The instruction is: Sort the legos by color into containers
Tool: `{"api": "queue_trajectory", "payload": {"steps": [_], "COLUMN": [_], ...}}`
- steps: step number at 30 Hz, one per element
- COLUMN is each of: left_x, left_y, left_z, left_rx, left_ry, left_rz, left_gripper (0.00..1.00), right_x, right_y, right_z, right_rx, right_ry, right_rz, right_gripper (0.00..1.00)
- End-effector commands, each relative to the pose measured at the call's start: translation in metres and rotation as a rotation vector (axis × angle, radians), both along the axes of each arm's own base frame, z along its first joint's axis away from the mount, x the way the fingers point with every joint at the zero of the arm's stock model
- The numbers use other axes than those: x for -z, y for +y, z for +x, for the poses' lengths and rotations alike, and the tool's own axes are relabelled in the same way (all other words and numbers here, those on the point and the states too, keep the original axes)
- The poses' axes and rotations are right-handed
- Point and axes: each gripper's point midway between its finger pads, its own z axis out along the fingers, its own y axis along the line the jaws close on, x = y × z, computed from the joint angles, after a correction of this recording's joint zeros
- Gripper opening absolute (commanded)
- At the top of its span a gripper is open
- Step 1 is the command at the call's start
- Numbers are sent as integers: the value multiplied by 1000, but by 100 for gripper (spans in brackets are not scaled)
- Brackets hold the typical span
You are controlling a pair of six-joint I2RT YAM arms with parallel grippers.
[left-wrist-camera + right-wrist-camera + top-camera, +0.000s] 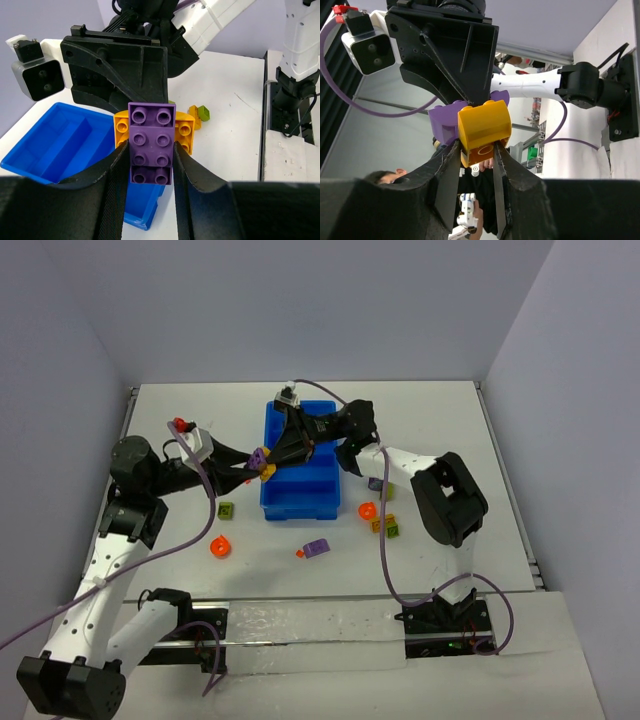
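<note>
My left gripper (150, 167) is shut on a purple lego (151, 142), studs facing the wrist camera. A yellow lego (184, 131) is stuck to its far side. From the opposite side my right gripper (476, 152) has its fingers pressed on both flanks of the yellow lego (484, 127), with the purple lego (445, 122) behind it. In the top view the joined pair (264, 464) hangs above the table at the left edge of the blue tray (300, 512), left gripper (250, 460) and right gripper (278, 464) meeting there. The containers I can see into look empty.
Loose legos lie in front of the tray: a round orange one (220, 547), a green one (227, 509), a purple one (317, 547), another round orange one (367, 511), and a green-yellow cluster (390, 527). The right arm reaches across the tray.
</note>
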Motion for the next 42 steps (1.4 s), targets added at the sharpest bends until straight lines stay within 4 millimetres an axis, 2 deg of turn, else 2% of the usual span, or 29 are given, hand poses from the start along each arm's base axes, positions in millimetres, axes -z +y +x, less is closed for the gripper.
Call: {"api": "queue_trajectory", "payload": {"steps": [1,3,5,12,16,23,30,34,35,37,38,40,42], "left_x": [-8,-9,-9,-9,-6,3,3,-3,6,16,11,15,19], "left_y": [-1,-1,-1,1,2,9,14,23,26,31,35,39,42], "left_z": [5,5,7,6,1,-3,2,22,31,54,64,83,95], "left_rx": [-18,-28,-37,-51,-52,-70,-99,-193,-237,-311,-347,-395,-430], "left_ry": [-31,1,6,16,26,47,48,60,112,233,250,312,329], "left_rz": [-30,-53,-60,-59,-54,-44,-48,-45,-38,-13,1,30,42], "left_gripper": [0,0,0,0,0,0,0,0,0,0,0,0,0], "right_x": [-26,-30,-31,-26,-26,-32,-21,-11,-10,6,11,32,46], "right_y": [-4,-4,-4,-11,-22,-52,-66,-74,-77,-84,-87,-97,-106], "right_z": [-15,-16,-16,-7,5,31,44,59,63,83,91,116,134], "right_rx": [-38,-40,-39,2,48,151,200,242,251,304,341,413,484], "right_ry": [-113,-120,-123,-121,-123,-146,-135,-141,-120,-76,-121,-41,-147], "right_rz": [95,105,107,109,111,113,94,66,49,-14,-19,-138,-206], "right_gripper": [24,9,0,0,0,0,0,0,0,0,0,0,0]}}
